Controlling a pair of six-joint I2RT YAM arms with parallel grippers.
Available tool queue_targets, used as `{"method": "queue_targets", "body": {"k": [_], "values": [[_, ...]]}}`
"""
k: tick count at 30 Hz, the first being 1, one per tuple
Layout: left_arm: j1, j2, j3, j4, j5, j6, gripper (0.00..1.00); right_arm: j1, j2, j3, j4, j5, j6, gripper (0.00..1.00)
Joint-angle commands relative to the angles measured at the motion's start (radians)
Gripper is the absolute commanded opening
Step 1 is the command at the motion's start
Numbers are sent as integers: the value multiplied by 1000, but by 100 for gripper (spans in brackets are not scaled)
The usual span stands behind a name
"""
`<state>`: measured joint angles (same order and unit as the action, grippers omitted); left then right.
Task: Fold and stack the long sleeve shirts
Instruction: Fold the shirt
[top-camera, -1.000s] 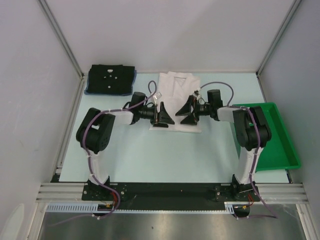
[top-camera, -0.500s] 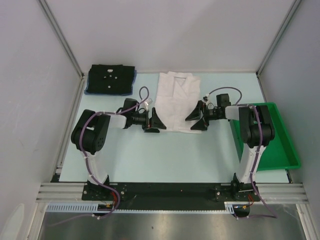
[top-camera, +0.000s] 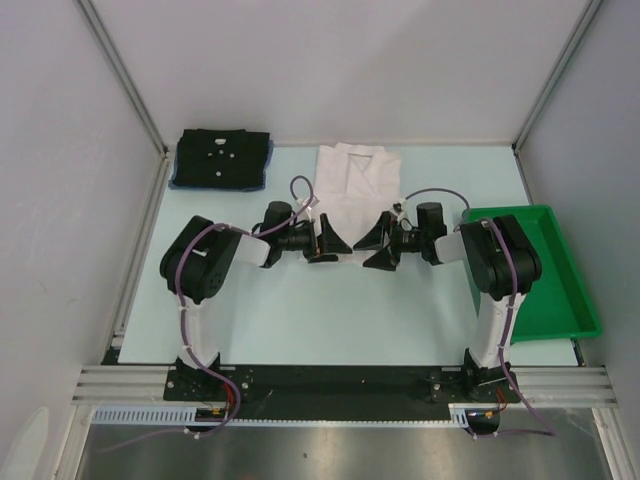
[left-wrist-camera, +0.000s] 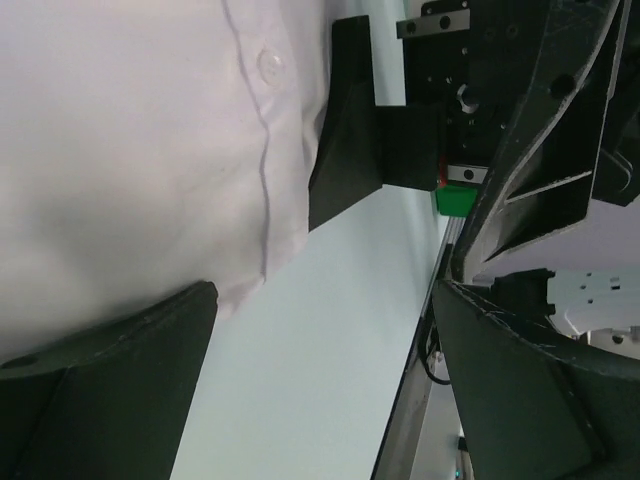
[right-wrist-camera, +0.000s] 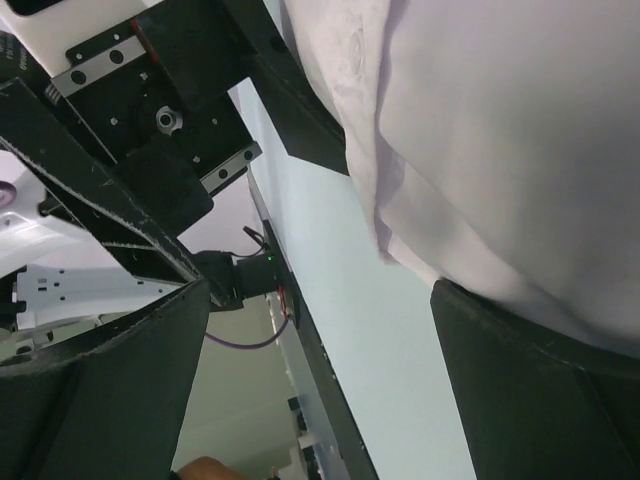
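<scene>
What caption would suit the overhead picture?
Left end effector and right end effector, both open, over a plain white cloth shirt.

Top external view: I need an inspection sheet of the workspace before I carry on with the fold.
Surface: pale blue table, no stains seen.
Job's things: white shirt lies flat at centre back, sleeves tucked in; black shirt is folded on top of a blue shirt at the far left corner.
Clutter: green tray at the right edge, nothing seen in it.
Grippers: left gripper and right gripper are both open at the middle of the white shirt's near edge, not gripping.
Cables: purple cables loop along both arms, no snag seen.
Surroundings: white walls, aluminium frame.
</scene>
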<state>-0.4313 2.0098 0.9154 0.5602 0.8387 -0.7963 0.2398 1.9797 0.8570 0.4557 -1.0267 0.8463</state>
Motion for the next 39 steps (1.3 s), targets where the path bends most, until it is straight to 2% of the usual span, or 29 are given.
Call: {"method": "queue_targets", "body": {"k": [1, 5, 8, 10, 11, 14, 16, 17, 19, 20, 22, 23, 24, 29, 31, 34, 37, 39], "values": [[75, 9, -90, -17, -174, -40, 99, -46, 42, -48, 26, 136, -21, 100], [153, -42, -157, -88, -142, 12, 99, -128, -11, -104, -98, 110, -73, 100], [209, -95, -182, -175, -95, 104, 99, -187, -74, -101, -298, 79, -168, 100], [256, -146, -182, -267, -58, 150, 100, -232, -126, -84, -395, 51, -228, 100], [269, -167, -179, -287, -35, 204, 99, -241, -146, -70, -496, 39, -287, 100], [275, -265, -109, -400, 54, 311, 99, -266, -214, 26, -589, -32, -319, 100], [250, -296, -49, -404, 80, 292, 100, -248, -235, 97, -548, -75, -267, 100], [240, -296, -26, -381, 85, 229, 99, -243, -229, 115, -466, -88, -232, 100], [197, -266, 43, -272, 82, 178, 99, -198, -196, 186, -353, -102, -142, 100], [183, -206, 75, -252, 67, 140, 99, -180, -147, 213, -265, -102, -113, 100], [151, -140, 161, -165, 47, 88, 99, -168, -92, 278, -191, -69, -32, 100], [141, -99, 193, -131, 27, 60, 100, -156, -17, 295, -78, -62, -6, 99], [123, -30, 271, -122, 17, 57, 99, -155, 22, 325, -59, -52, 10, 100], [117, 179, 456, -85, -9, 22, 99, -145, 264, 515, 58, -49, 40, 100], [127, 245, 511, -120, -19, 37, 99, -154, 336, 560, 35, -38, -19, 100], [161, 290, 537, -206, -30, 81, 99, -183, 384, 631, -96, -30, -111, 100], [216, 270, 484, -264, -24, 117, 99, -218, 369, 642, -250, -18, -225, 100], [255, 207, 458, -339, -20, 216, 99, -230, 343, 642, -345, -21, -298, 100]]}}
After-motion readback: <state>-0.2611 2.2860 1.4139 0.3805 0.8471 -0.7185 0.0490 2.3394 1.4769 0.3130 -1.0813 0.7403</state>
